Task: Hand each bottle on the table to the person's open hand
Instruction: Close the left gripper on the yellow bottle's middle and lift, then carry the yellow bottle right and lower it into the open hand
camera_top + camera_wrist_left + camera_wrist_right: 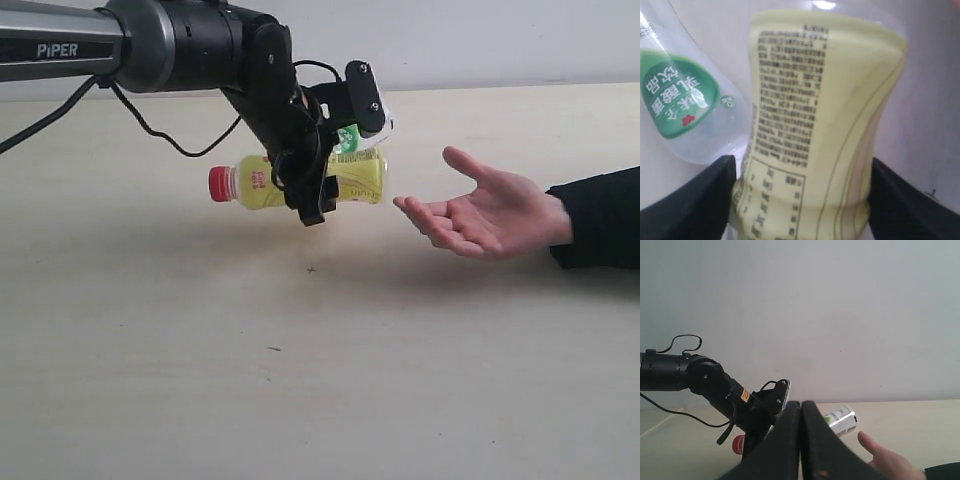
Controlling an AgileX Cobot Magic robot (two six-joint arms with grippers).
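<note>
Above the wide pale wood-grain bench [300, 390], crosswise between the left arm's black jaws: small yellow plastic bottle [354, 178], cap leftward. Behind it, on the bench: clear plastic bottle with green-white label [348, 138]. Rightward, apart: bare open hand [490, 215].

Table [300, 400] bears, seemingly, 1 green-labelled bottle [840, 421].

I see soft, even light, a faint shadow under the left pincer [320, 195], its bottle [825, 125] blurred close up.

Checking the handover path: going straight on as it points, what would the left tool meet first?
Likely the table: the left tool, gripping the yellow bottle, points downward, and the person's open hand lies off to one side.
</note>
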